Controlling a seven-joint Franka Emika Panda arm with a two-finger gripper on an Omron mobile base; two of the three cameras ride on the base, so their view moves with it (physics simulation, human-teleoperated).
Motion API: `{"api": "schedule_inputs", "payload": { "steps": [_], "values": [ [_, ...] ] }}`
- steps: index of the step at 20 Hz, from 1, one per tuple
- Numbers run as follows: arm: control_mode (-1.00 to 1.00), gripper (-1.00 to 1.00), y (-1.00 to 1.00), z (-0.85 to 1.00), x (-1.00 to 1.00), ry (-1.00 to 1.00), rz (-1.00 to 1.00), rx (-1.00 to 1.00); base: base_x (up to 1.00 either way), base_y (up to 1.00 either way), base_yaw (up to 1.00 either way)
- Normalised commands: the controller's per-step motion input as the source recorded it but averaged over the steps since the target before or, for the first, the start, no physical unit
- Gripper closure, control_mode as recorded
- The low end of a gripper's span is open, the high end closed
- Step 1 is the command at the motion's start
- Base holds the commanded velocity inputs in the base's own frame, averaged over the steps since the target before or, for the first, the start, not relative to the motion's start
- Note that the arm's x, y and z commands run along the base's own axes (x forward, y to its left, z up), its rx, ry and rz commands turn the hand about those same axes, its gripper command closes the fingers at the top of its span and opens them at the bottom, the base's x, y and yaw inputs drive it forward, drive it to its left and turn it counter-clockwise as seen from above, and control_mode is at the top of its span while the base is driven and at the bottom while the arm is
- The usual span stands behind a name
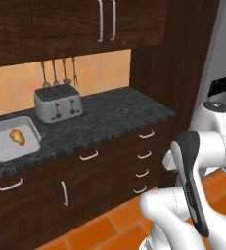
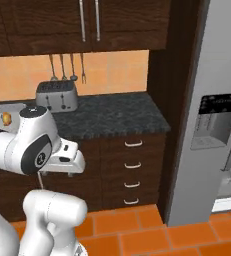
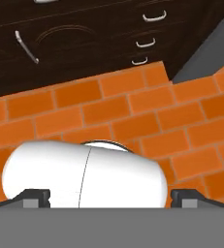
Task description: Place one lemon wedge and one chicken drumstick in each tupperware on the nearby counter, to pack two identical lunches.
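Fingers (image 3: 111, 197) spread wide, nothing between them; you're pointing them down at the orange brick floor (image 3: 133, 111), dark drawers (image 3: 84, 38) ahead of them. One tupperware (image 1: 7, 151) sits well away from the fingers, up on the table (image 1: 109, 119) just beside the silver toaster (image 1: 58, 102), with a chicken drumstick (image 1: 17, 136) already in it. Can't spot a lemon wedge in it, too small to tell. You have the arm folded low in front of the drawers, far from the table. Risks, as I judge them: swinging up from here, you could clip the drawer handles or the table edge; a blind reach could knock the toaster or shove the tupperware.
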Motion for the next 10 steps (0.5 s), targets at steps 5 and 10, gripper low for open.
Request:
{"api": "schedule_inputs", "payload": {
  "steps": [5, 10],
  "values": [
    [1.0, -1.0, 0.0, 0.0, 0.0, 0.0, 0.0, 0.0, 0.6, -1.0, -0.24],
    [1.0, -1.0, 0.0, 0.0, 0.0, 0.0, 0.0, 0.0, 0.99, -1.0, 0.14]
  ]
}}
